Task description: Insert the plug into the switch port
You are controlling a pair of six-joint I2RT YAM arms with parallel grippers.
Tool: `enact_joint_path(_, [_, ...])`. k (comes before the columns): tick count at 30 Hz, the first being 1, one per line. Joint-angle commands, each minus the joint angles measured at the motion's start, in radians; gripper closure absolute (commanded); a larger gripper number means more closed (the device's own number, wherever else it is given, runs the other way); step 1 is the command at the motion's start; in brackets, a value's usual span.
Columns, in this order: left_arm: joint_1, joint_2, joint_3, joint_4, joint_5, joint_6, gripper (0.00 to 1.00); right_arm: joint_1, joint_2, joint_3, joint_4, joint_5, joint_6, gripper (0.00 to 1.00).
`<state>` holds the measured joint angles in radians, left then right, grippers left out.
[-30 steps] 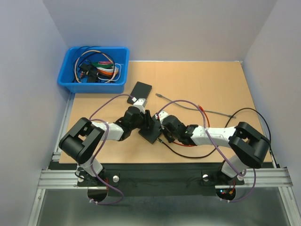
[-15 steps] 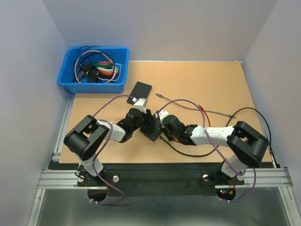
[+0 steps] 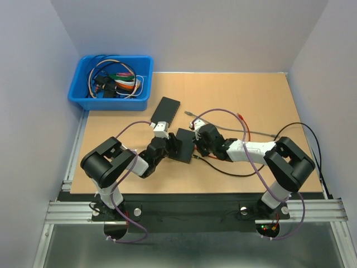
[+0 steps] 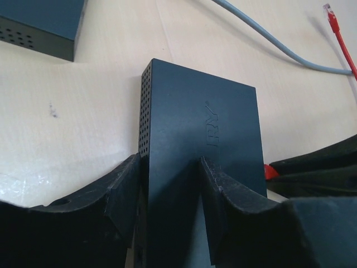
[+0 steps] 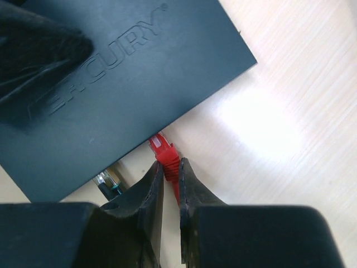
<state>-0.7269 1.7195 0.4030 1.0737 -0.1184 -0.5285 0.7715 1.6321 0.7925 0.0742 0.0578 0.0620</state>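
A black switch [image 3: 183, 145] sits mid-table, and my left gripper [image 4: 170, 190] is shut on it, its fingers [image 4: 125, 190] clamping the near end of the switch [image 4: 201, 128]. From the right, my right gripper [image 5: 170, 173] is shut on the ribbed boot of a red plug [image 5: 163, 151]. The plug's tip meets the switch's [image 5: 122, 72] side edge; whether it sits inside a port is hidden. In the top view the right gripper [image 3: 198, 146] is right against the switch.
A second black switch [image 3: 165, 109] lies behind the first. A blue bin [image 3: 111, 84] of cables stands at the back left. A grey cable [image 3: 245, 133] and a red plug [image 4: 334, 22] lie to the right. A black plug [image 5: 109, 181] lies beside the switch's edge.
The right gripper has moved slightly away from the arm bases toward the middle of the table. The grips on switch and plug are unchanged.
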Motion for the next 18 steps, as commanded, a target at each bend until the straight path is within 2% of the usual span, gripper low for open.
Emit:
enact_joint_path(1, [-0.197,0.074,-0.073,-0.242,0.507,-0.189,0.46,-0.001,0.04,0.082,0.677,-0.156,0.078,1.0])
enact_joint_path(5, [-0.197,0.066,-0.073,-0.254,0.481,-0.223,0.46,-0.001,0.005,0.031,0.619,-0.124,0.082,0.99])
enact_joint_path(9, [-0.197,0.049,-0.04,-0.348,0.425,-0.222,0.45,0.0,-0.04,-0.054,0.561,-0.078,0.09,0.89])
enact_joint_path(12, [-0.194,0.038,-0.021,-0.415,0.382,-0.22,0.43,0.0,-0.083,-0.113,0.547,-0.03,0.114,0.81])
enact_joint_path(16, [-0.174,0.02,-0.018,-0.484,0.344,-0.219,0.4,0.0,-0.132,-0.194,0.521,0.007,0.136,0.61])
enact_joint_path(18, [-0.158,0.0,-0.016,-0.517,0.31,-0.219,0.38,0.0,-0.158,-0.21,0.497,0.013,0.145,0.56])
